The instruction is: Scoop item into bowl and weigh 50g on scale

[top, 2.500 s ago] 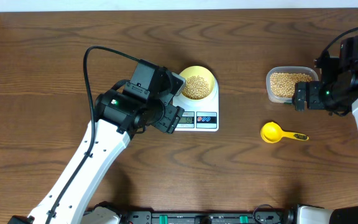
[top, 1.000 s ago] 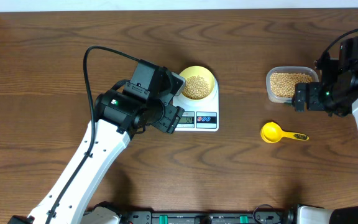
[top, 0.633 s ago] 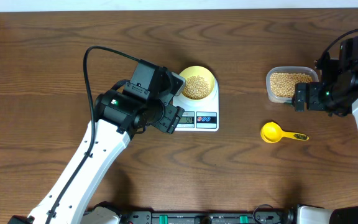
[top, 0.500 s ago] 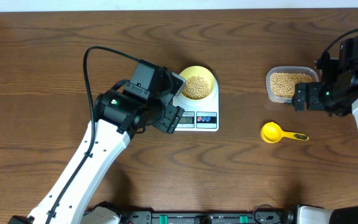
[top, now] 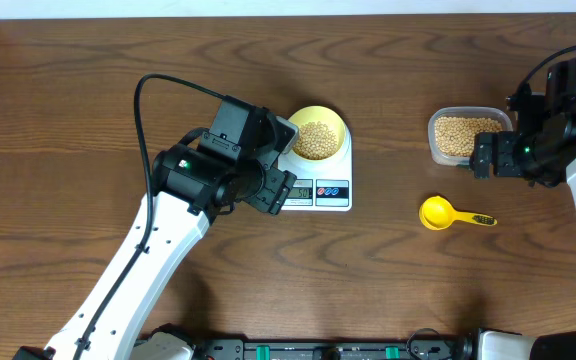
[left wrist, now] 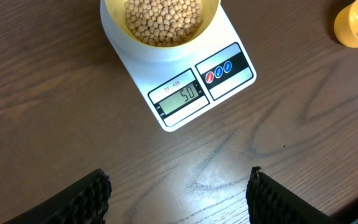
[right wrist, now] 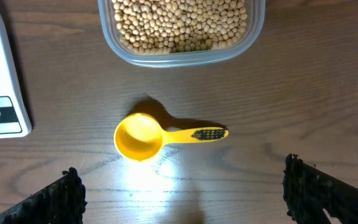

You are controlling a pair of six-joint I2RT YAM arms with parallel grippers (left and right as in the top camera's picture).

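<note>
The pale-yellow bowl (top: 318, 133) sits on the white scale (top: 320, 190), filled with beige beans (top: 316, 139). In the left wrist view the bowl (left wrist: 161, 22) holds beans (left wrist: 161, 18) and the scale (left wrist: 194, 93) display reads 50. My left gripper (left wrist: 178, 202) is open and empty, above the left edge of the scale. More beans (top: 461, 134) lie in the clear tub (top: 466, 135), also in the right wrist view (right wrist: 182, 28). My right gripper (right wrist: 185, 199) is open and empty, by the tub.
The yellow scoop (top: 450, 213) lies empty on the table below the tub, handle pointing right. The left arm (top: 178, 200) hangs over the table left of the scale. The right arm (top: 548, 140) stands at the right edge beside the tub.
</note>
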